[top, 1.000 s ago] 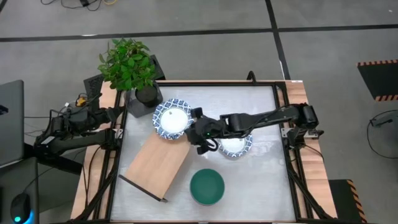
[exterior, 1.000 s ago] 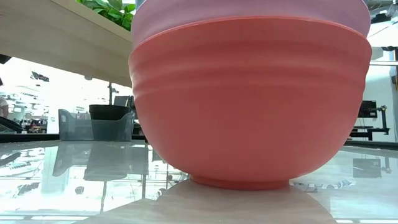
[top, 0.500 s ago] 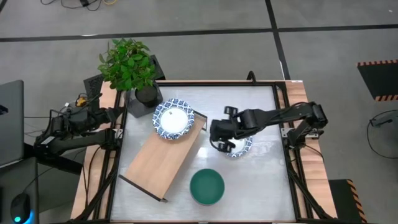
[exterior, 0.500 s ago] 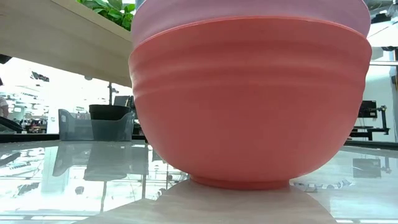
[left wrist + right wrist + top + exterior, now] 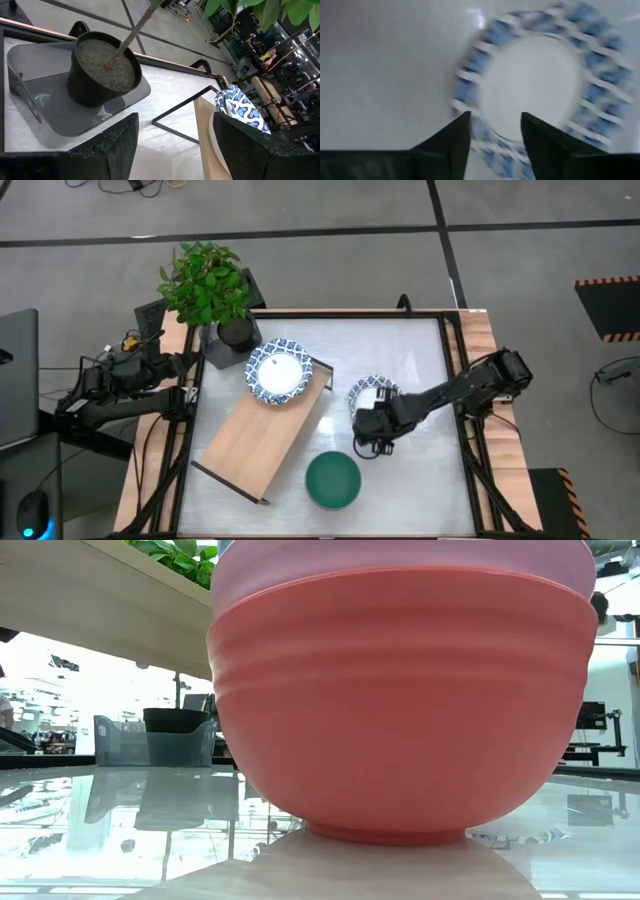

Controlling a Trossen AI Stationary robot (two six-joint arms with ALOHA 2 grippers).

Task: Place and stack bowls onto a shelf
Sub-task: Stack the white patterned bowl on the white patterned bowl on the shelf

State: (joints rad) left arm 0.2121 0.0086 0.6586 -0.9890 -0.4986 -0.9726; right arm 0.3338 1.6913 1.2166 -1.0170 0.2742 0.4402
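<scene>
Since the earlier frame the right gripper has swung off the shelf end and back across the table, now hanging just past the near rim of 1 blue-and-white bowl on the table top, its fingers spread apart and holding nothing. Nearest the front edge sits the green bowl, apart from the gripper, with bare table open to its right. The shelf lies slantwise left of centre, and a 2nd blue-and-white bowl rests on its far end. Close before the low camera stand a red bowl with a pink bowl nested in it. The left gripper waits at the far left corner by the plant pot, fingers parted.
</scene>
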